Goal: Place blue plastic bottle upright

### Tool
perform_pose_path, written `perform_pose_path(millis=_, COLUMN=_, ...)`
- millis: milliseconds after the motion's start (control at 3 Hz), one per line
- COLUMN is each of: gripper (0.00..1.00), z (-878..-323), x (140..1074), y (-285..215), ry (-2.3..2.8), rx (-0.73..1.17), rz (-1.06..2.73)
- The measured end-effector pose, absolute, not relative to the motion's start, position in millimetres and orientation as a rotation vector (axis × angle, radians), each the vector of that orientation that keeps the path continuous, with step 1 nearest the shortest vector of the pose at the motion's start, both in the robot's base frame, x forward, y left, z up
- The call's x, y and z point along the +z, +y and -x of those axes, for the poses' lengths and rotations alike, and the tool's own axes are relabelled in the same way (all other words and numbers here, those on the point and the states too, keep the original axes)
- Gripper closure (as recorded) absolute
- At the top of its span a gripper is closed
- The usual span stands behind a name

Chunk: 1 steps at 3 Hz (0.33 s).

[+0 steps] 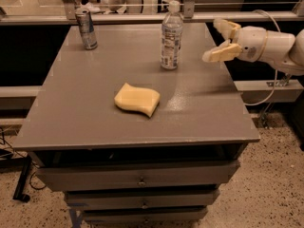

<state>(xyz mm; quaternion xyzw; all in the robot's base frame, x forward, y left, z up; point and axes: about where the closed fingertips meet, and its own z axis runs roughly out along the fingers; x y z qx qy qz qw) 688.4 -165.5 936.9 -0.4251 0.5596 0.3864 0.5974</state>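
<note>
Too small to read: label print on the blue plastic bottle (pixel 171 34). Right of it and apart, gripper (pixel 219 41), fingers spread; arm (pixel 280 46) cut off at the right edge. Behind it, someone's feet (pixel 90 6), body cut off at the top. Left of it, can (pixel 87 29) markings blurred.

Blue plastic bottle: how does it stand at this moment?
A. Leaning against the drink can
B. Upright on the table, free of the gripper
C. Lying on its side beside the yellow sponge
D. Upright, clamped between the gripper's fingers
B: the blue plastic bottle stands cap-up on the table, while the gripper hangs open to its right, with a clear gap between them.
</note>
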Motion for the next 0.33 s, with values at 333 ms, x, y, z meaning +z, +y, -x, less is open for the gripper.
perform_pose_path(millis=333, gripper=0.00, z=-688.6, x=935.9, y=-161.8, ry=1.296, rx=0.904, rz=0.992)
